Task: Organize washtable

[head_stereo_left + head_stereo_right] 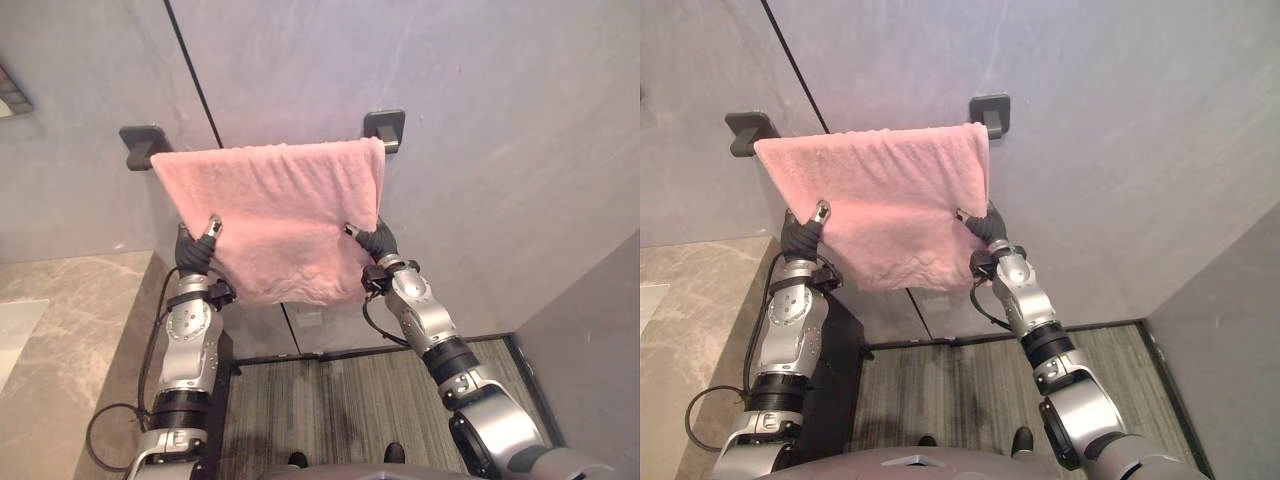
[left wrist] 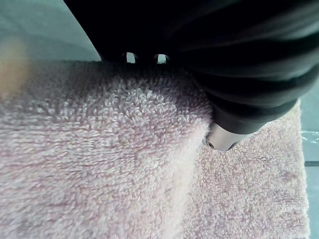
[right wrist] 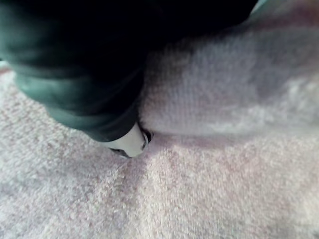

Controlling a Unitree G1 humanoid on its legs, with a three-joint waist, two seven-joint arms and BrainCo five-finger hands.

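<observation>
Wall panelling (image 1: 480,150) in grey stands behind the whole scene, and the marbled washtable top (image 1: 70,340) lies low on the robot's left, with striped flooring (image 1: 350,400) between the arms. The pink towel (image 1: 280,210) hangs in front of the wall, draped over a rail whose ends sit in a left bracket (image 1: 145,143) and a right bracket (image 1: 385,125). Its long axis runs side to side along the rail. The top fold is tight up to both brackets. Each side edge is taken about halfway down. The left hand (image 1: 195,250) pinches the left edge, and in the left wrist view its thumb (image 2: 219,142) presses into a raised fold of pile. The right hand (image 1: 378,240) grips the right edge the same way, thumb (image 3: 130,144) dug into the cloth. The fingers of both are behind the towel and hidden. Both hands are equally near, the towel directly ahead and above them. Any evening-up would probably not be a sideways slide toward the left bracket, where the rail has no spare room. The right side has none either, and the washtable's edge crowds the left elbow.
</observation>
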